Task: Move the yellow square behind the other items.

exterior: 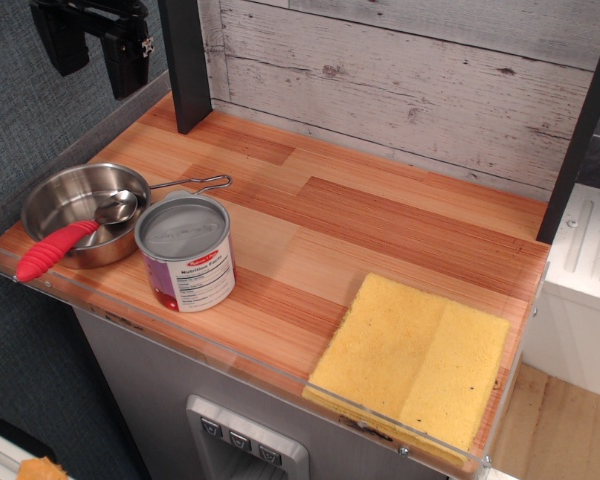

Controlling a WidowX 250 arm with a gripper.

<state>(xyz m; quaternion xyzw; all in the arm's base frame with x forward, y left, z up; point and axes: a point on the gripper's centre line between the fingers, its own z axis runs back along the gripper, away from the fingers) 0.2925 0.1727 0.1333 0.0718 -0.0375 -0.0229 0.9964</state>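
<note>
The yellow square (413, 359) lies flat at the front right corner of the wooden counter (380, 230), with a fold line down its middle. At the left stand a steel saucepan (80, 205) with a wire handle, a red-handled spoon (60, 246) resting in it, and a tin can (185, 251) with a purple-white label just right of the pan. My black gripper (98, 42) hangs high at the top left, above the pan and far from the square. Its fingers stand apart and hold nothing.
A whitewashed plank wall (410, 80) backs the counter. Black posts stand at the back left (188, 65) and at the right (580, 130). A clear plastic lip (230, 352) runs along the front edge. A white appliance (590, 260) stands to the right.
</note>
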